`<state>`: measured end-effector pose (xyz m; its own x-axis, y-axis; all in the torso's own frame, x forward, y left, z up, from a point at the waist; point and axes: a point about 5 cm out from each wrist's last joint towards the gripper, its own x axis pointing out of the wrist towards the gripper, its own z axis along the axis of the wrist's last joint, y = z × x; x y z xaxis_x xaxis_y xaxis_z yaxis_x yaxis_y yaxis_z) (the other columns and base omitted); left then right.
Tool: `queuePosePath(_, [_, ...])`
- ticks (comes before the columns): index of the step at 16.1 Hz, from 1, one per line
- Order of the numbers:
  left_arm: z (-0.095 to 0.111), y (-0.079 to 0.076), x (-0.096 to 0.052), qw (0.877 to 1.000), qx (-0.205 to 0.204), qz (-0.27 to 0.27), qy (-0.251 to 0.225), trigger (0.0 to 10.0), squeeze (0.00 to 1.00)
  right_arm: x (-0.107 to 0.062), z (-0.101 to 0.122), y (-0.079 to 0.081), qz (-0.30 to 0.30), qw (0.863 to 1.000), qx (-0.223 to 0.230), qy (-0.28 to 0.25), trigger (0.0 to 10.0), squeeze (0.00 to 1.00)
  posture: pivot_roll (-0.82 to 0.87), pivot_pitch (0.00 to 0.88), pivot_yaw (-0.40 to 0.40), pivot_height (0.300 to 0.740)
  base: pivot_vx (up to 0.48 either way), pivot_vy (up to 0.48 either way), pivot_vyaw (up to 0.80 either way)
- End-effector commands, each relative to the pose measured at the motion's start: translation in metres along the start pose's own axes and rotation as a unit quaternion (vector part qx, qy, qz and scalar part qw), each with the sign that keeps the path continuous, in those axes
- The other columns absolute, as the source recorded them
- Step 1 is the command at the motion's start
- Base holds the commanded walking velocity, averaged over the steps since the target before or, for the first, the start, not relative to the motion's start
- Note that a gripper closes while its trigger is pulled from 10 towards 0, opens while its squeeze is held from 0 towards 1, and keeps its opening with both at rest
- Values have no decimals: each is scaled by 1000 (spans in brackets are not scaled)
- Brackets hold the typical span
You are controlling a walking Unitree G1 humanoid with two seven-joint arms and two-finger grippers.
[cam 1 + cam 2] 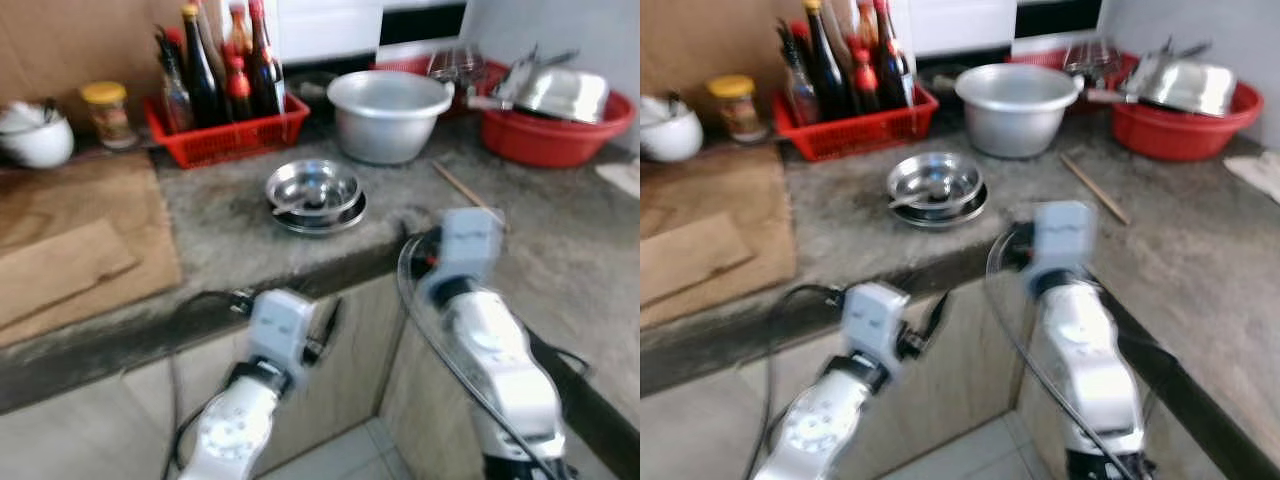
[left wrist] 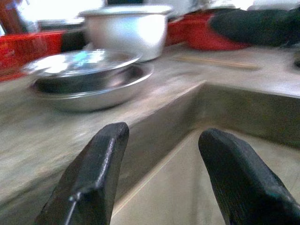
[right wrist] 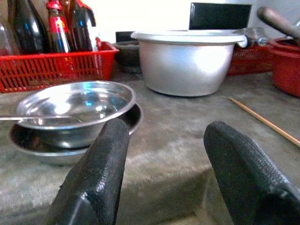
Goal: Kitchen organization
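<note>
1. The right gripper (image 3: pixel 161 173), fingers spread wide and holding nothing, hangs at the edge of the concrete counter (image 1: pixel 560 250), aimed over the lip to the right of the stacked steel bowls (image 3: pixel 75 115), towards the big pot.
2. The left gripper (image 2: pixel 161 180), likewise parted wide and empty, sits lower, just above counter height at the front lip, with the same bowls (image 2: pixel 84 77) up ahead of it.
3. The bowls, a smaller one nested in a wider one with what looks like a spoon handle lying across the top, rest near the counter's front edge, between the red bottle basket (image 1: pixel 225 135) and the big aluminium pot (image 1: pixel 388 112).
4. Likely step: reaching for the bowls. The right arm appears better placed; it should stay clear of the lip while advancing, so the fingers do not catch the concrete.
5. A rim pinch seems the soundest grip: one finger inside, one outside, closing on both rims if the stack is to travel together.
6. The loose spoon may slide off if the stack tilts; keep it level.
7. A chopstick (image 1: pixel 468 190) lies just beside the path, nearer the red basin (image 1: pixel 560 135); steer left of it.
</note>
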<state>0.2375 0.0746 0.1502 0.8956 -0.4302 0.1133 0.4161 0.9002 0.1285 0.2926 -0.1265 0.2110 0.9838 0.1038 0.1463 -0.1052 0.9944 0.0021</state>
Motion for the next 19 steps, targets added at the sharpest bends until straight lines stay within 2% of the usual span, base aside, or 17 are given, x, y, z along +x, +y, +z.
queuePosePath(1, [4, -7, 2, 1000, -5, -12, -9, 10000, 0, -1, 2, -9, -17, 1000, -3, -4, 10000, 0, 185, 87, -18, 740, 364, 0, 0])
queuePosePath(6, [5, -6, 2, 1000, -4, -12, -10, 10000, 0, 2, 4, -17, -29, 1000, -4, -8, 10000, 0, 187, 90, -16, 740, 356, 0, 0])
queuePosePath(7, [5, -6, 3, 1000, -2, -9, -9, 10000, 0, 4, 5, -18, -31, 999, -8, -8, 10000, 0, 187, 90, -18, 740, 304, 0, -800])
queuePosePath(9, [4, -6, 3, 1000, -8, -10, -8, 10000, 0, 6, 7, -22, -34, 999, -13, -10, 10000, 0, 188, 92, -16, 740, 0, 0, 0])
queuePosePath(13, [5, -6, 3, 1000, 4, -12, -11, 10000, 0, 9, 10, -22, -27, 999, -18, -13, 10000, 0, 189, 92, -16, 740, 0, 0, 0])
queuePosePath(19, [2, -8, 2, 1000, 2, -12, 1, 10000, 0, 12, 10, -21, -18, 1000, -19, -13, 10000, 0, 189, 92, -20, 740, 293, -286, 0])
